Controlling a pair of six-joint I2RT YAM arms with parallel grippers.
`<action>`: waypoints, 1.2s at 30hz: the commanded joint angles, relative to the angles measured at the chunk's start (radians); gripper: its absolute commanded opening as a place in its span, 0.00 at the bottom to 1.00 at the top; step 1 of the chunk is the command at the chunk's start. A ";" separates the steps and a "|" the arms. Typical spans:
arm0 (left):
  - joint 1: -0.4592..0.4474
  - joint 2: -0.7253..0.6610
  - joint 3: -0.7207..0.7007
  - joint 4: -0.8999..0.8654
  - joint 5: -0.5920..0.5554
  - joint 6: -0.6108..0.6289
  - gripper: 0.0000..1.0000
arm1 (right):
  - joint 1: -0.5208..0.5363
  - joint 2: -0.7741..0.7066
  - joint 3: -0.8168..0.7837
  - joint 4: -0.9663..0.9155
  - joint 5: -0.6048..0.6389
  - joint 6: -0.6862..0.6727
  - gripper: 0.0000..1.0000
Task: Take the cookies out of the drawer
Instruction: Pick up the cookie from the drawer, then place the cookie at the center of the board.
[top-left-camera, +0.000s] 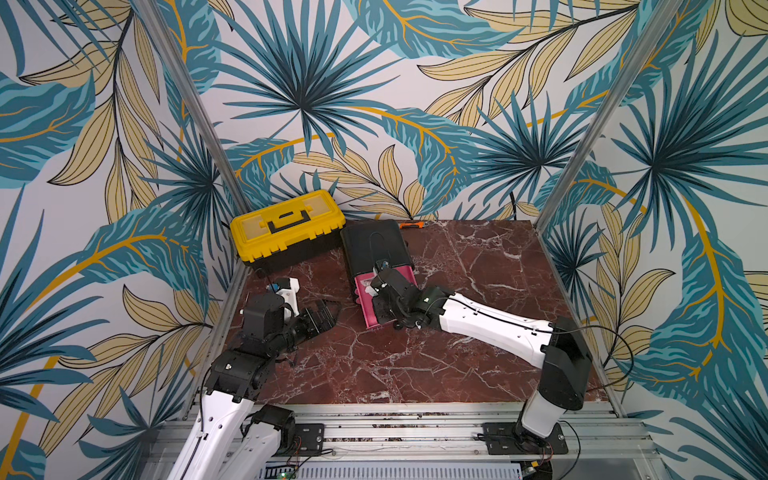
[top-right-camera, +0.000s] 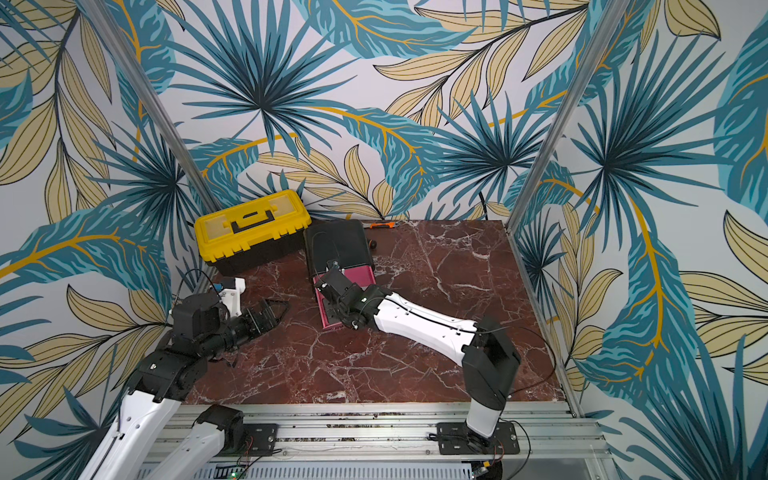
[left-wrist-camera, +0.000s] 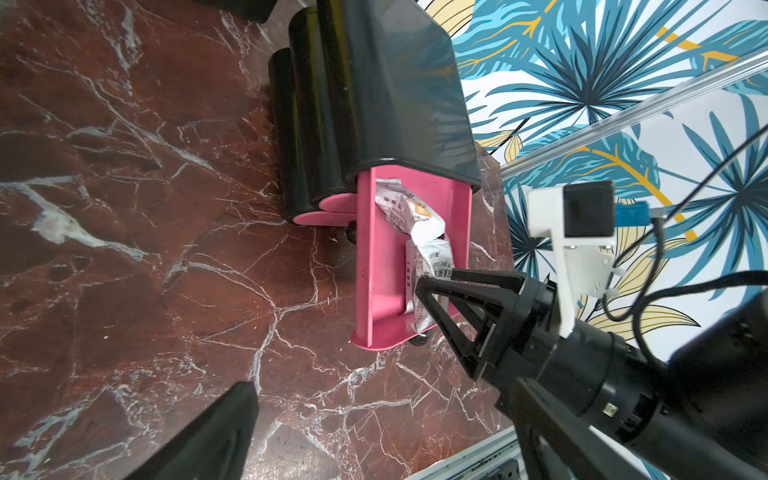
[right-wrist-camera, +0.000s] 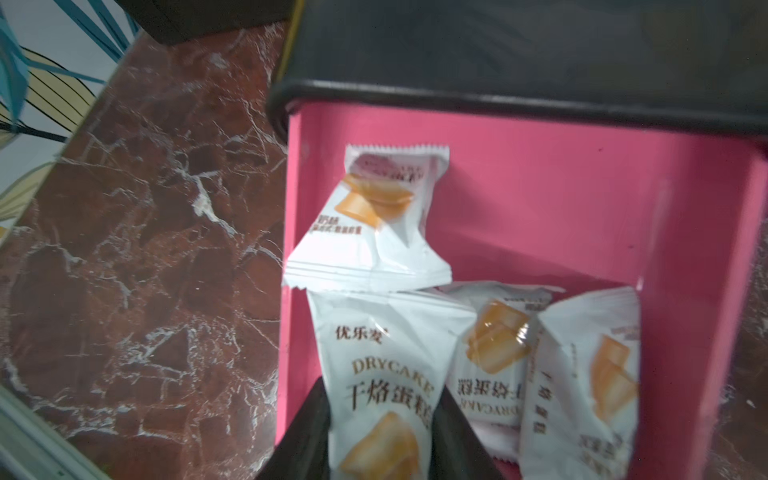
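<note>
Right claw (right-wrist-camera: 380, 386) pinches a white cookie (right-wrist-camera: 374, 345) inside the pink drawer (right-wrist-camera: 540, 199); left claw (top-left-camera: 328, 313) gapes empty near the drawer.

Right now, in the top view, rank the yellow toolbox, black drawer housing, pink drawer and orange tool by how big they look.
1. yellow toolbox
2. black drawer housing
3. pink drawer: only the pulled-out part shows, partly covered, so its place against the housing is unsure
4. orange tool

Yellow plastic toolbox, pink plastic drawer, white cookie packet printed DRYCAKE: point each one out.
Yellow plastic toolbox (top-left-camera: 291, 240): in a top view, on the lid.
Pink plastic drawer (left-wrist-camera: 382, 282): left wrist view, on its bare floor.
White DRYCAKE cookie packet (right-wrist-camera: 382, 365): right wrist view, on its printed front.
</note>
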 joint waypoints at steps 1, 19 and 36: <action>-0.032 0.044 0.071 0.004 -0.016 -0.015 1.00 | -0.001 -0.065 0.013 -0.049 0.027 -0.013 0.37; -0.422 0.332 0.110 0.343 -0.196 -0.093 1.00 | -0.281 -0.244 -0.154 -0.112 -0.014 -0.074 0.38; -0.431 0.247 0.007 0.411 -0.484 -0.022 1.00 | -0.522 0.085 -0.309 0.173 -0.264 -0.037 0.38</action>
